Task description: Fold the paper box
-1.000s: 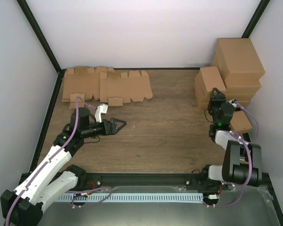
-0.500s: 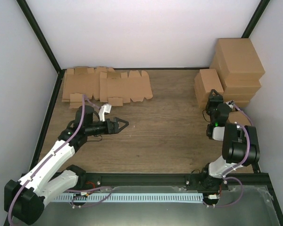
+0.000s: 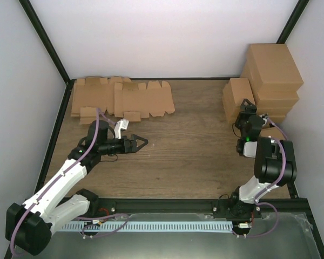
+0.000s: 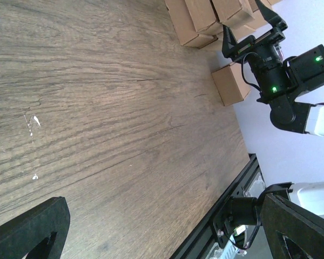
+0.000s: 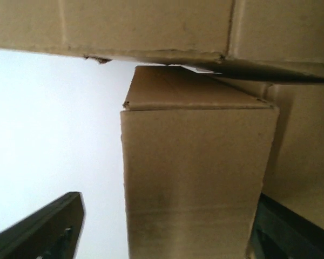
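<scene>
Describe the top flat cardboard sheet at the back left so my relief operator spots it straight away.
On the wooden table, look to the far-left corner, where flat cardboard sheets lie along the back edge. The right-hand sheet is the one, reaching nearest the table's middle, beyond the open left tool. Unlike the left-hand sheet, it lies on top, its whole tabbed outline showing.

This is a robotics lab test cell: plain white walls (image 3: 167,38) and black frame posts (image 3: 43,40) box in a wooden table (image 3: 194,162). The left arm (image 3: 65,178) and the right arm (image 3: 270,167) are bolted to a black rail (image 3: 173,205) along the bottom of the frame, with a slotted cable duct (image 3: 167,225) below it.
</scene>
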`<state>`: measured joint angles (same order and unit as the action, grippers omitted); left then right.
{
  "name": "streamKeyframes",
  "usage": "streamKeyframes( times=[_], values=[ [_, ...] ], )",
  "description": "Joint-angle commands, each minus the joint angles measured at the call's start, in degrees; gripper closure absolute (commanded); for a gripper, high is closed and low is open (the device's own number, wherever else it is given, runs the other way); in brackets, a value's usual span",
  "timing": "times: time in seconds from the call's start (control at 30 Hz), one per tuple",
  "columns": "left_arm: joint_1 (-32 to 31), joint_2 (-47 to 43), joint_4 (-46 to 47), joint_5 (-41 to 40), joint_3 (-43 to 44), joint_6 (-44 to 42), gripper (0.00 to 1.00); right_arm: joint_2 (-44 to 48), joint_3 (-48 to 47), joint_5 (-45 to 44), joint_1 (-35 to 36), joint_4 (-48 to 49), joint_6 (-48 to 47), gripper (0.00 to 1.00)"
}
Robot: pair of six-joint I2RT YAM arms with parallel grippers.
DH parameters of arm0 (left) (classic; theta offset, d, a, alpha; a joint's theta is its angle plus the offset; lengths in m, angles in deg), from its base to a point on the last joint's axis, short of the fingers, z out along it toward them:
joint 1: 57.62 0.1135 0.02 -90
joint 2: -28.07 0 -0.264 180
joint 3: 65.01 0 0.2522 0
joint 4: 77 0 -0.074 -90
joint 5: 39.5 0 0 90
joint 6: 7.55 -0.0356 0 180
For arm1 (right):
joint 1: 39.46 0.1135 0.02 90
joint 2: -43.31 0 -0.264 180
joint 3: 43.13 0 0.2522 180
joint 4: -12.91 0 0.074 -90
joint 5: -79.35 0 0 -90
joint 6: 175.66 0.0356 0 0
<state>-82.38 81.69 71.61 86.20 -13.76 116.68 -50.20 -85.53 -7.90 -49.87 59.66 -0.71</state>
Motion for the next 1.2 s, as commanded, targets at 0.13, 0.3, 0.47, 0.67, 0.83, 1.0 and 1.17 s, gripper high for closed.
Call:
streamKeyframes(
  times=[0.13, 0.3, 0.47, 0.67, 0.83, 1.0, 1.17],
  values=[
    [0.0, -0.5, 1.1, 1.1, 1.7, -0.5, 0.00, 8.1, -5.5, -5.3, -0.5, -25.2, 0.9, 0.00],
    [0.0, -1.2, 0.6, 1.1, 1.7, -0.4, 0.00, 12.2, -6.9, -5.6, -0.4, -35.5, -0.8, 0.00],
    [0.0, -1.8, -0.1, 0.8, 1.3, -0.5, 0.00, 16.8, -9.3, -4.5, -0.5, -48.3, -6.9, 0.00],
    [0.0, -2.4, -0.2, 1.1, 0.8, -0.7, 0.00, 20.6, -11.5, 0.1, 0.1, -55.8, -24.1, 0.01],
    [0.0, -1.5, 0.8, 1.6, 0.7, -0.8, 0.00, 22.6, -14.2, 7.2, 2.2, -58.2, -42.3, 0.32],
    [-0.1, -0.7, 1.4, 2.0, 0.8, -1.4, 0.00, 15.7, -23.2, 10.6, 7.4, -66.5, -58.5, 0.56],
    [-0.1, -0.9, 1.5, 1.8, 0.4, -1.4, 0.00, 7.4, -28.9, 7.3, 10.4, -69.5, -67.0, 0.82]
  ],
)
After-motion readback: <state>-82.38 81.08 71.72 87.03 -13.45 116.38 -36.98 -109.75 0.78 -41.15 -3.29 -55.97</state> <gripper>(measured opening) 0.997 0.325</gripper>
